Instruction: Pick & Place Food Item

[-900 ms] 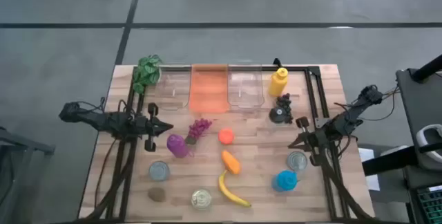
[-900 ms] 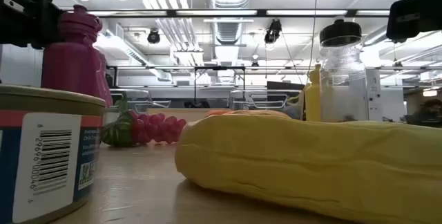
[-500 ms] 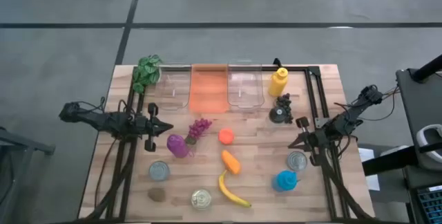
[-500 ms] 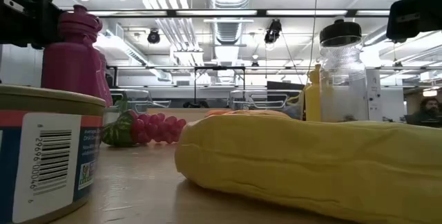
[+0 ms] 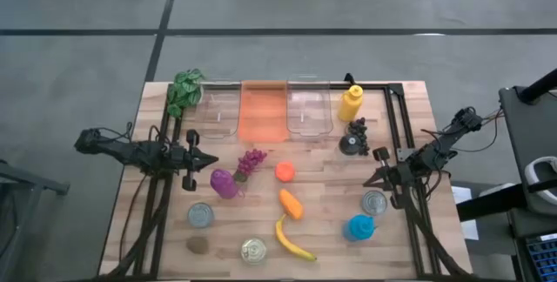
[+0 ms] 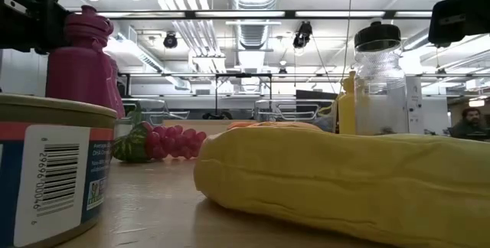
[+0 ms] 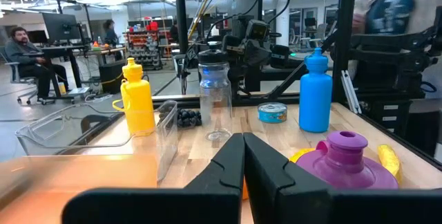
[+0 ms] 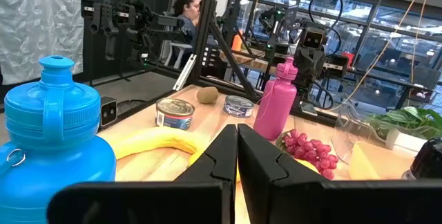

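Food items lie on the wooden table: a banana point(image 5: 291, 240), a carrot point(image 5: 291, 203), an orange point(image 5: 285, 171), purple grapes point(image 5: 251, 162), a kiwi point(image 5: 197, 245) and dark grapes point(image 5: 358, 127). Three bins stand at the far edge: clear point(image 5: 218, 112), orange point(image 5: 263, 111), clear point(image 5: 309, 110). My left gripper point(image 5: 212, 161) hovers at the table's left, shut, next to the magenta bottle point(image 5: 223, 183). My right gripper point(image 5: 369, 180) hovers at the table's right, shut, above a can point(image 5: 375, 202). Neither touches anything.
A leafy plant point(image 5: 184, 90) sits at the far left corner, a yellow bottle point(image 5: 351, 103) and a clear bottle point(image 5: 350, 143) far right, a blue bottle point(image 5: 359, 226) near right. Cans point(image 5: 201, 215) point(image 5: 253, 250) stand near the front. People show in the room beyond.
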{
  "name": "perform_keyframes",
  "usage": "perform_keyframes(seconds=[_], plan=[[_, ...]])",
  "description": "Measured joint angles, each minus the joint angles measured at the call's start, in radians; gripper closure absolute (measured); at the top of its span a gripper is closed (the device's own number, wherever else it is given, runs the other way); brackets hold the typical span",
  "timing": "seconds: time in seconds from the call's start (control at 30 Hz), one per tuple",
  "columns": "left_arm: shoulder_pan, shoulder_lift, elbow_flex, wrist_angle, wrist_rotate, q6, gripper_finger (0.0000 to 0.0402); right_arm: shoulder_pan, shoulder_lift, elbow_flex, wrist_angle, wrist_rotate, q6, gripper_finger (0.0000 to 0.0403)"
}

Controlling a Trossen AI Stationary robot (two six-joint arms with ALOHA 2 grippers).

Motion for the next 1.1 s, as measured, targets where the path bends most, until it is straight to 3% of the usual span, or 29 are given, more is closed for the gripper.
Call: perform_keyframes(seconds=[0.77, 0.9, 1.1], plan=[[0.0, 0.0, 0.0, 0.0, 0.0, 0.0, 0.0391, 0.0, 0.0, 0.0, 0.008, 0.0, 0.055, 0.0394], [0.0, 0.0, 0.0, 0.0, 0.0, 0.0, 0.0391, 0.0, 0.0, 0.0, 0.126, -0.001, 0.015, 0.0394], [0.0, 0.0, 0.0, 0.0, 0.0, 0.0, 0.0391, 0.0, 0.0, 0.0, 0.477, 0.0, -0.132, 0.0394]])
